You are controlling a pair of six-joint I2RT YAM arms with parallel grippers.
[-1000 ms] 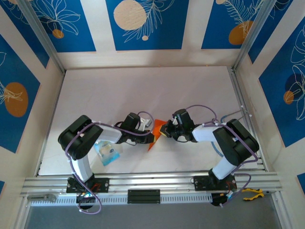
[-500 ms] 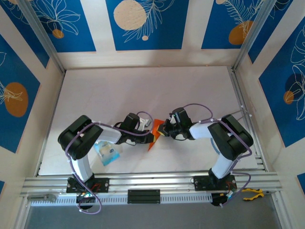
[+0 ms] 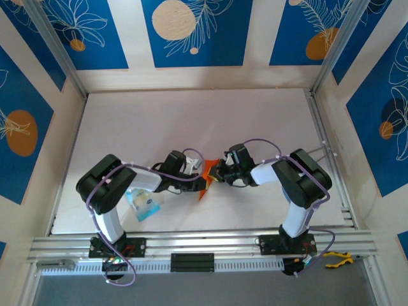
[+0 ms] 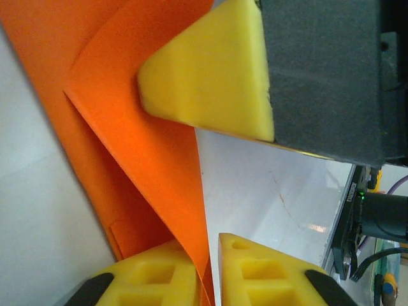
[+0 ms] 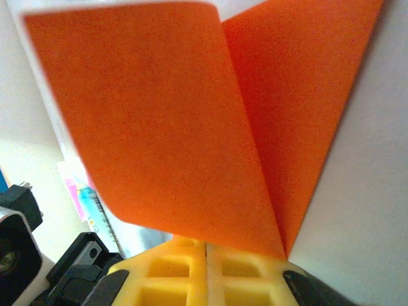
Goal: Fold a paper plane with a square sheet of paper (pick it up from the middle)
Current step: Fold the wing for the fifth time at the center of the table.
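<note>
Readable text: none could be made out
Blue packet (image 3: 144, 203): any printing was too small to be read

**Top external:** fixed high behind the left arm (image 3: 109, 186) and right arm (image 3: 301, 182). Faces down and forward, far off, and takes in the whole desk (image 3: 191, 121).
**Left wrist:** looks along the left fingers (image 4: 153, 280), very near the paper (image 4: 146, 166).
**Right wrist:** looks along the right fingers (image 5: 172, 271), equally near.
**Shared:** all three views cover the paper at mid-desk. The left wrist view also catches one right finger.
</note>
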